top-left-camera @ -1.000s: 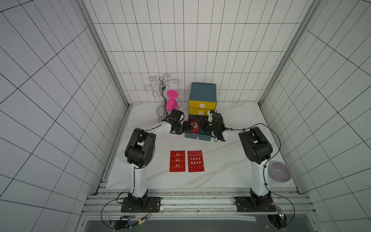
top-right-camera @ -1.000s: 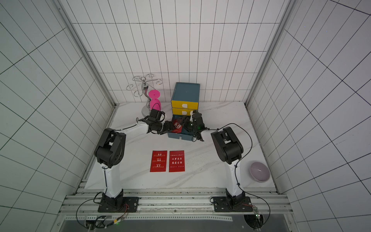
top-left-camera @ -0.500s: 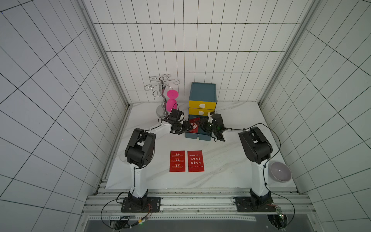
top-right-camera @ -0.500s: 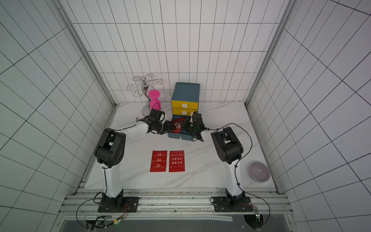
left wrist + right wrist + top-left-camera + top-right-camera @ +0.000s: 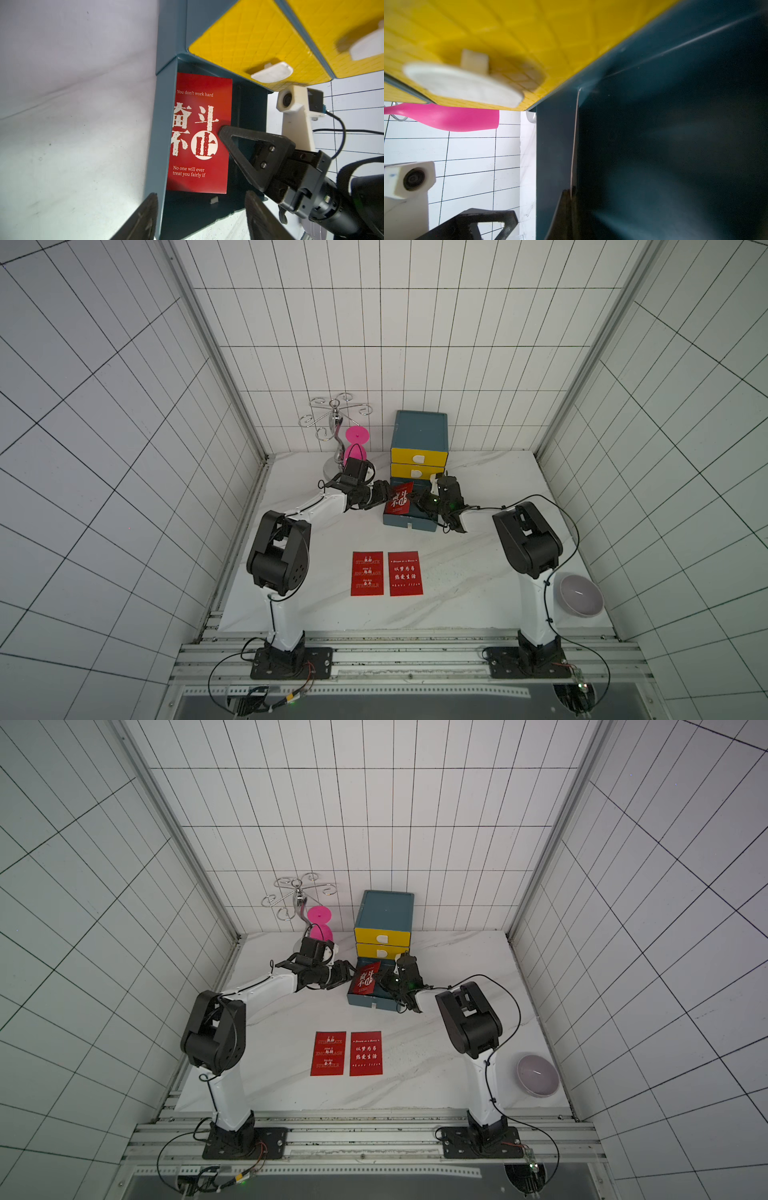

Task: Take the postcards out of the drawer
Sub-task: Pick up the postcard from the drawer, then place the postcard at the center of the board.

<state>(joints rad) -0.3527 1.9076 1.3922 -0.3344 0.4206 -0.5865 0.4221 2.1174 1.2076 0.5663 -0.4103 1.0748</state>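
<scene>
Right claw gripped a card in the chest's open bottom drawer.

The right claw [image 5: 415,499] was clenched on the edge of a red card [image 5: 199,135], which stood tilted up inside the bottom drawer [image 5: 409,523] pulled out of the chest [image 5: 419,431]. From the right wrist the card showed edge-on, a thin pale line running into the closed fingers [image 5: 564,207]. The left claw [image 5: 201,194] hung released and empty just beside the drawer, fingers spread, facing the card's printed side. The two yellow drawers [image 5: 419,456] above were shut. Two cards [image 5: 405,573] lay flat, side by side, on the counter [image 5: 478,572], well in front of the chest.
</scene>
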